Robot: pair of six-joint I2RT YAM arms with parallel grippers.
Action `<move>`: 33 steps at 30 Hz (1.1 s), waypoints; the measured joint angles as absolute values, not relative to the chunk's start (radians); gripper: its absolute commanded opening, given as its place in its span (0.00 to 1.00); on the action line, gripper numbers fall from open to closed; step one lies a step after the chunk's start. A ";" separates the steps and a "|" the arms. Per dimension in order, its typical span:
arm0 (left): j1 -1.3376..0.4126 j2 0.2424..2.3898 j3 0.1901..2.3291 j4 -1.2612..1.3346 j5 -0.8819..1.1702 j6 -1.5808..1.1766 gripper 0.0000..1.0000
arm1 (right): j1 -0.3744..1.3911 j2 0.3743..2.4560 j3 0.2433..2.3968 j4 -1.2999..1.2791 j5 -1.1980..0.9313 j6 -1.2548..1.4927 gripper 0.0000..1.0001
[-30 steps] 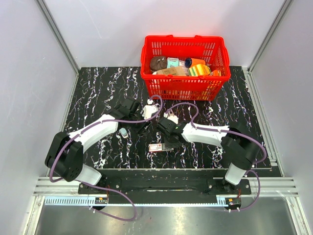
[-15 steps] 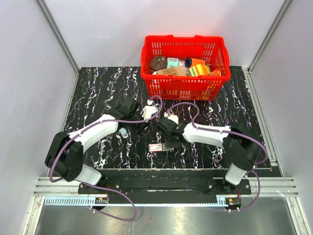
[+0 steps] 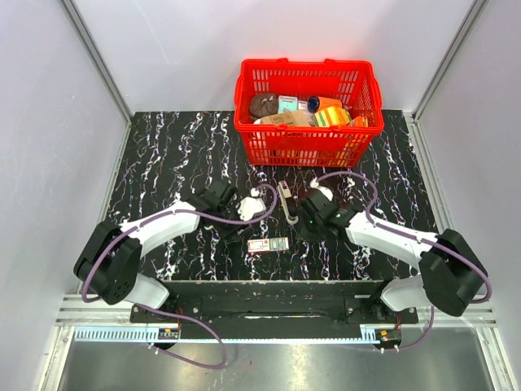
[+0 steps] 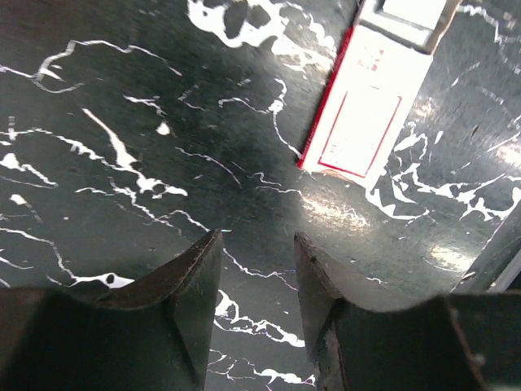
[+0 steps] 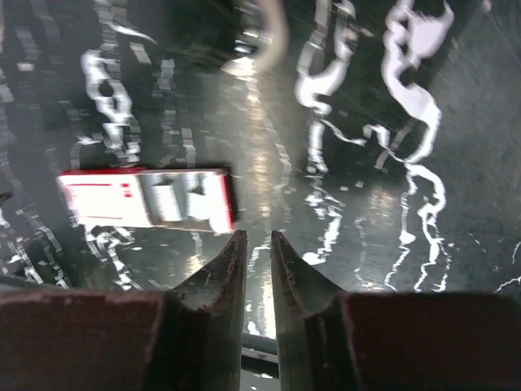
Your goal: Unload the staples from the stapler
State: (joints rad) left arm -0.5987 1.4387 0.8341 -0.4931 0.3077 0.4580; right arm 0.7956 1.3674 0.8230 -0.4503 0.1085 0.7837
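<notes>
Marble table point(image 3: 163, 155) | 1 basket point(image 3: 303, 140) | 1 stapler point(image 3: 286, 204) | 1 box point(image 3: 269, 245) | L end effector point(image 4: 256, 244) spread | R end effector point(image 5: 252, 240) pressed together

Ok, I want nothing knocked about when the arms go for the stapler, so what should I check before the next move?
1. Left claw free: ok. It is open with only bare table between its fingers.
2. Right claw free: ok. It is shut and holds nothing.
3. Stapler located: cannot tell for certain. The slim bar lying on the table between the two claws looks like it.
4. Stapler gripped: not ok. Neither claw touches it.
5. Red-and-white box out of the way: ok. It lies flat, nearer the bases, apart from both claws.
6. Red basket clear: ok. It stands at the far side.
</notes>
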 measured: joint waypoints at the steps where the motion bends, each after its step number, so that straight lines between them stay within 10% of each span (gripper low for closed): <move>1: -0.610 1.439 0.820 -0.487 0.298 0.471 0.45 | 0.773 1.366 0.789 -0.436 0.093 0.794 0.26; 33: -0.746 1.489 0.770 -0.350 0.181 0.549 0.43 | 0.627 1.473 0.500 0.102 -0.279 1.071 0.22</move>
State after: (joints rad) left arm -0.7456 1.4887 0.7696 -0.3496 0.1814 0.5491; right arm 0.6266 1.4734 0.5003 0.1020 -0.2790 1.0706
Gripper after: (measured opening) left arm 0.435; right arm 0.242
